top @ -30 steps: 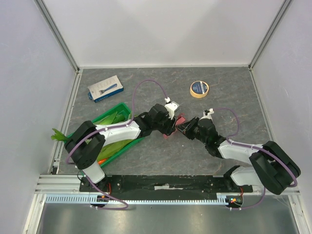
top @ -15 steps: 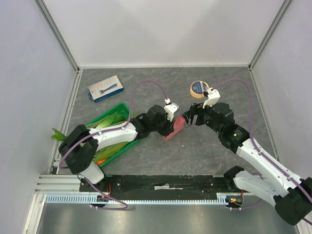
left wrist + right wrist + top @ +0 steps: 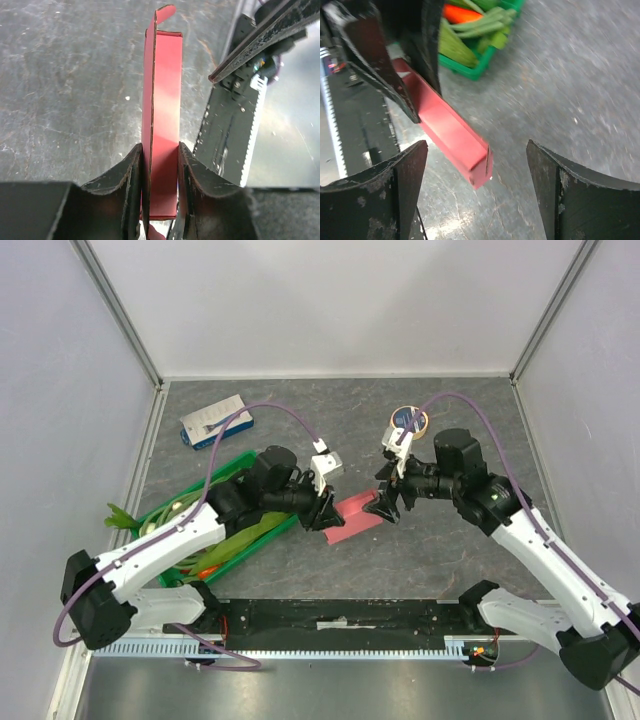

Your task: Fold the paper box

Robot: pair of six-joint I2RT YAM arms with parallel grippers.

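The paper box [image 3: 357,517] is a long pink-salmon tube near the table's middle. My left gripper [image 3: 323,510] is shut on its left end. In the left wrist view the box [image 3: 164,110] runs straight out from between the fingers [image 3: 131,180], with an open flap at its far tip. My right gripper [image 3: 386,503] stands open at the box's right end. In the right wrist view that free end [image 3: 465,145] lies between the wide-apart fingers [image 3: 410,170] and touches neither; a small flap edge shows on it. The left gripper's dark fingers [image 3: 395,75] hold the far end.
A green crate [image 3: 243,460] of vegetables sits at the left under my left arm. A blue-and-white flat package [image 3: 215,421] lies at the back left and a tape roll [image 3: 408,421] at the back right. The black base rail [image 3: 230,130] runs along the near edge.
My right gripper let go of the box, opened wide and backed off to its right end. The left gripper closed on the box and drew it nearer.
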